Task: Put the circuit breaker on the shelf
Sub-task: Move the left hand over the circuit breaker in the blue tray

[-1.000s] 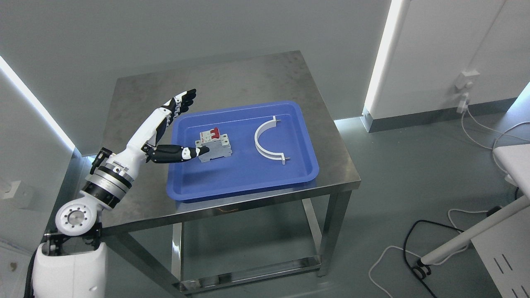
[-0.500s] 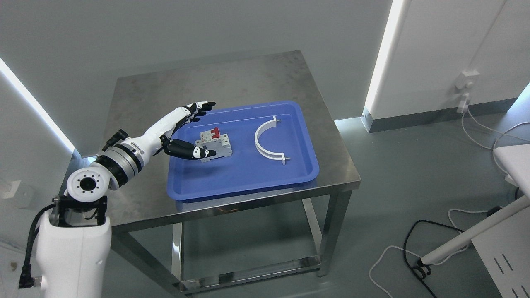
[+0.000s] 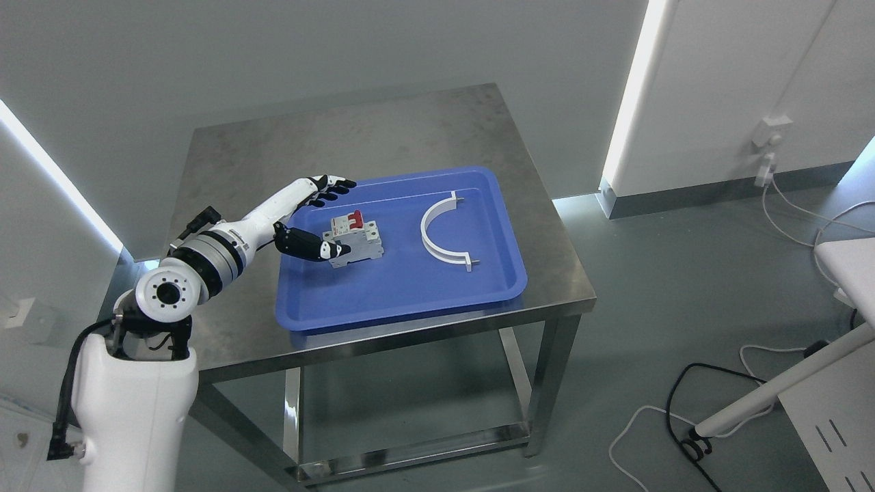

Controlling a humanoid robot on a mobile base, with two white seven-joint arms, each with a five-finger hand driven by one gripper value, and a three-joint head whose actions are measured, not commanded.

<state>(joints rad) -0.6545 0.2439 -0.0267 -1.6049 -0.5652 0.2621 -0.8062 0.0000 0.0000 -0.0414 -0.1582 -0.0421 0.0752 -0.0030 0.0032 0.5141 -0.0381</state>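
Observation:
A grey circuit breaker (image 3: 357, 240) with a red switch lies in a blue tray (image 3: 383, 301) on a steel table (image 3: 239, 164). My left hand (image 3: 331, 219) reaches over the tray's left part, open, palm toward the breaker. Its thumb (image 3: 321, 249) touches the breaker's near left side. Its fingers (image 3: 331, 186) are stretched out behind the breaker, apart from it. The right arm is out of view.
A white curved bracket (image 3: 437, 232) lies in the tray to the right of the breaker. Cables (image 3: 683, 410) and a white stand leg (image 3: 772, 393) lie on the floor at the right. A white wall stands behind the table.
My left arm has swung lower and flatter over the table. The fingers have come down from raised to just behind the breaker. The thumb stays at the breaker's side; the breaker has not moved.

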